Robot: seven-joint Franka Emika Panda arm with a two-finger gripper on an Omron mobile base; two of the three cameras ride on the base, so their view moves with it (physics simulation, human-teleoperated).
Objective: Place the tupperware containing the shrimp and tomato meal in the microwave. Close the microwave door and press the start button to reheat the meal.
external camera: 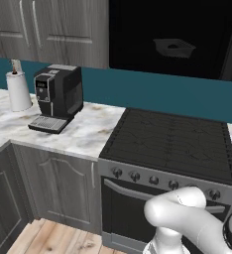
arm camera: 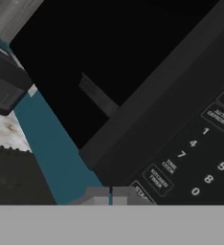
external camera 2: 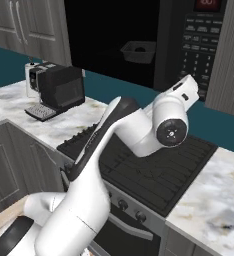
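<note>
End effector (arm camera: 110,195) shut; translucent tupperware (external camera 2: 138,51) inside microwave (external camera 2: 139,40).

My two base views look forward and down from behind me, one from each side, sharing the stove (external camera: 172,144), the coffee machine (external camera: 57,96) and the closed microwave (external camera: 172,34). My hand view, rolled, sits close before the microwave's keypad (arm camera: 200,158), just beyond my claw (arm camera: 107,195).

The microwave (arm camera: 190,158) keypad, directly ahead of the gripper (arm camera: 110,195), carries white digits 1, 4, 7, 5, 8 and 0. Beside them sit buttons labelled "TIME COOK", "KITCHEN TIMER" and "AUTO DEFROST"; other labels are too blurred to read.
</note>
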